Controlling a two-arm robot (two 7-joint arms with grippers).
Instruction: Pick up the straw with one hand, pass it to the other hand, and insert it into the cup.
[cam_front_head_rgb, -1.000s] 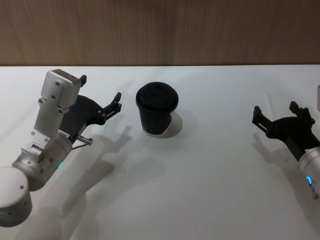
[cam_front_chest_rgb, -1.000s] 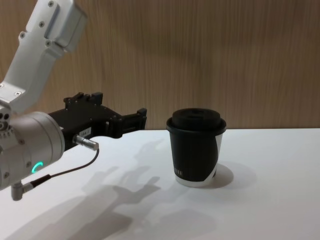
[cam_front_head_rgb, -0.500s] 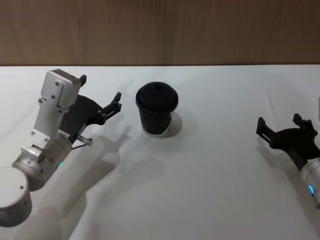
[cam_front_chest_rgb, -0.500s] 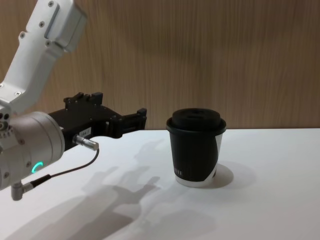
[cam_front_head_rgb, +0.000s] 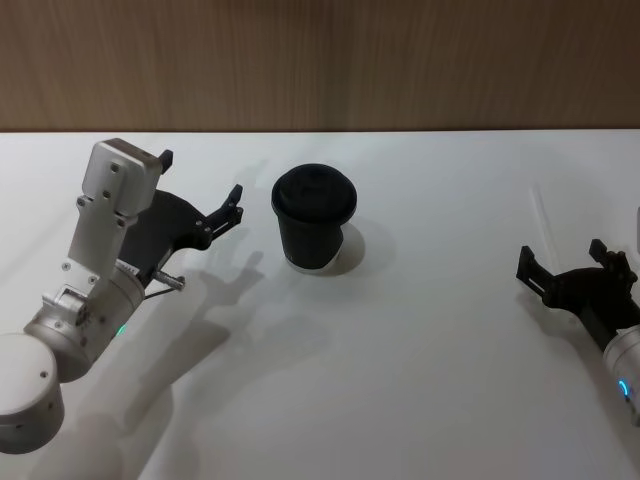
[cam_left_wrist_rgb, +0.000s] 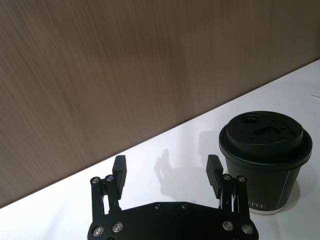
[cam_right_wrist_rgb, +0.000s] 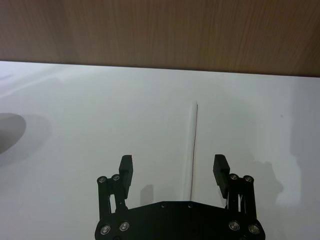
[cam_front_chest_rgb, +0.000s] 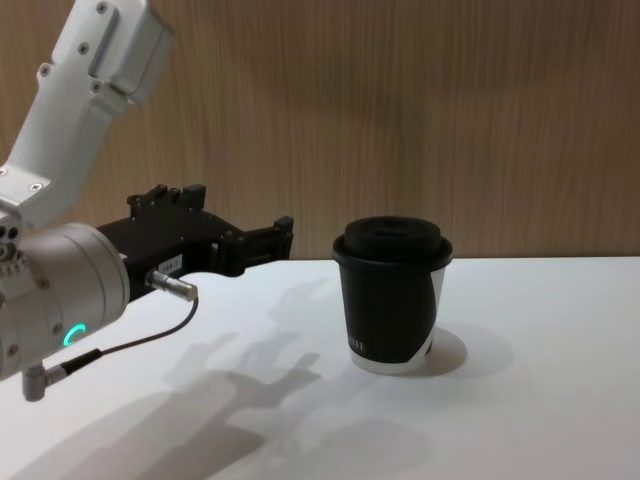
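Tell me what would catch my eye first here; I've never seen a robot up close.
The black paper cup with its domed lid stands alone near the middle of the white table. The left gripper hangs open beside it, on the robot's left, not touching it. Far to the right, the right gripper is open at the near end of a thin white straw that lies flat on the table.

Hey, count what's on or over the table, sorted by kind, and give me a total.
Cup: 1, lid on.
Straw: 1, lying flat.
Claws: 2, left claw beside the cup, right claw at the straw's near end, both open.
Total: 4.
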